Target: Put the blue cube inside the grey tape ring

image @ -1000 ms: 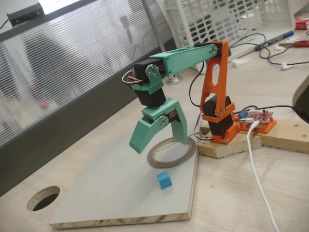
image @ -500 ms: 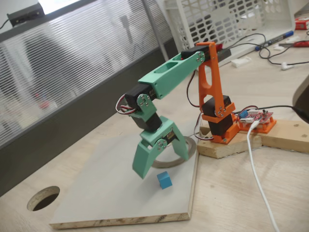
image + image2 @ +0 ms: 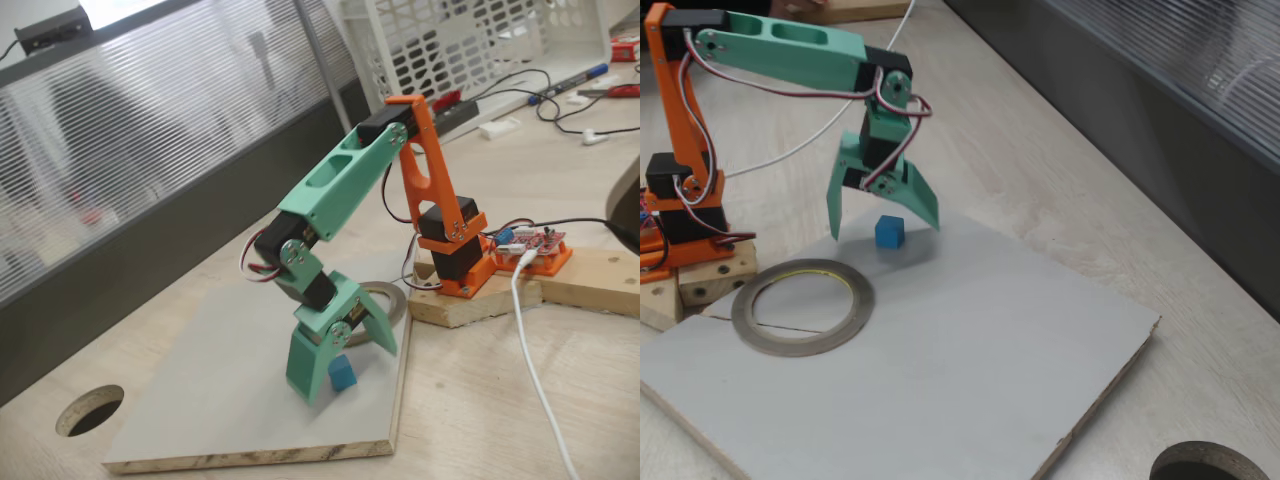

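Claw [image 3: 883, 218] is hanging wide open, fingers straddling the cube [image 3: 889, 232], not gripping it. In the other fixed view the claw [image 3: 345, 370] is partly hiding the cube [image 3: 342, 376]. Cube is sitting on the grey board [image 3: 960, 350], outside the ring [image 3: 803, 306], which is lying flat near the orange base [image 3: 680, 200].

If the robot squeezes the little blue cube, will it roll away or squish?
Probably neither. The blue cube has flat faces and sits square on the board, so it should slide rather than roll. Its sharp edges suggest it is stiff, not squishy. It is small next to the open gripper, so it is likely light and might skid or twist if only one finger touches it.
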Controlling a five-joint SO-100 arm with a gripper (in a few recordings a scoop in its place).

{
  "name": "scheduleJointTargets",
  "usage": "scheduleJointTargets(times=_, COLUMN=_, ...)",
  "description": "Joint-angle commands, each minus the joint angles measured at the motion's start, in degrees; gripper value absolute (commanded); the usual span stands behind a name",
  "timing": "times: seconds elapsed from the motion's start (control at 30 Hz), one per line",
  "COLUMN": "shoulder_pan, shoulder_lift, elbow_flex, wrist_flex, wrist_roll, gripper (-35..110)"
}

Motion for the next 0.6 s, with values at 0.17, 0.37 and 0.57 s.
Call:
scheduleJointTargets(times=0.17, shoulder_pan=-0.62, shoulder_lift=-1.05, elbow_flex=-5.62, wrist_flex=0.00, wrist_roll=0.62, gripper=98)
scheduleJointTargets(times=0.37, shoulder_pan=-0.53, shoulder_lift=-2.64, elbow_flex=-5.71, wrist_flex=0.00, wrist_roll=0.62, gripper=92)
scheduleJointTargets(times=0.57, shoulder_pan=-0.53, shoulder_lift=-2.64, elbow_flex=-7.03, wrist_flex=-2.02, wrist_roll=0.26, gripper=71)
